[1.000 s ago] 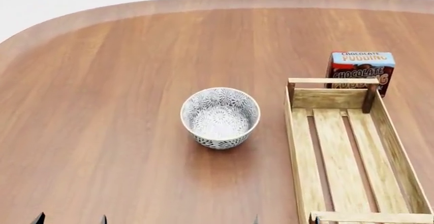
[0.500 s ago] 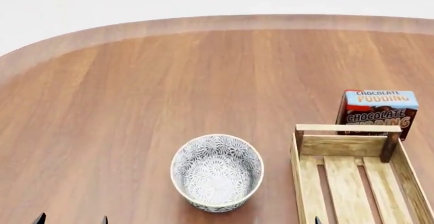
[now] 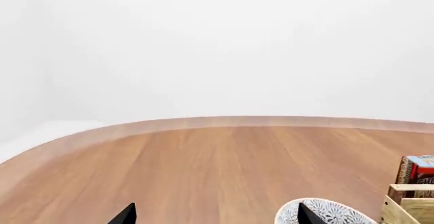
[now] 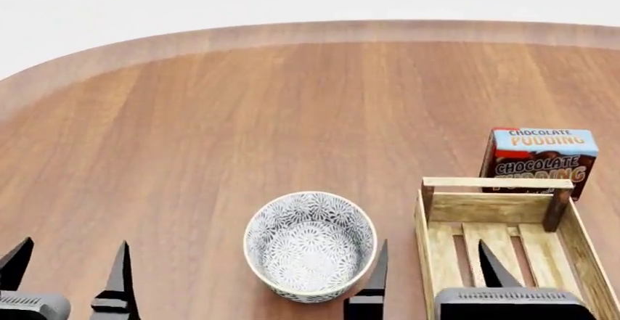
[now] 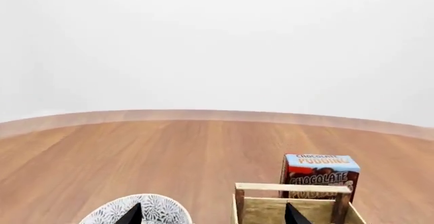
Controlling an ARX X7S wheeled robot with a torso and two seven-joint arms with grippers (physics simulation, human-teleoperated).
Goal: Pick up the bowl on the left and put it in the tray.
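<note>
Bowl location: The bowl [image 4: 310, 246] stands upright on the table [image 4: 194, 138], near the front edge of the head view, just left of the tray [image 4: 504, 251] with a narrow strip of bare wood between them. It is apart from both grippers.

Tray location: The tray lies lengthwise to the right of the bowl, its slatted floor bare as far as you can see. A chocolate pudding box [image 4: 539, 159] stands just behind its far end bar.

Left gripper: The left gripper [image 4: 68, 269] hangs low at the near left, well to the left of the bowl. Its fingers are spread and grasp nothing.

Right gripper: The right gripper [image 4: 431, 265] sits between bowl and tray, one finger beside the bowl's right wall, the other over the tray's near end. Its fingers stand apart and empty.

Handling, judged: Treat the bowl as rigid glazed ceramic: stiff, moderately heavy for its size, likely slick at the rim, and liable to chip if dropped or knocked against the tray's wooden side.

Grasp point, judged: You would do best to pinch the rim wall, one finger inside and one outside, on the side nearest the arm you choose. The bowl looks too wide for a grip across its full width.

Risk, judged: A shallow pinch may let the bowl tilt or slide. Lift clear of the tray's side wall before crossing, and set down flat on the slats.
</note>
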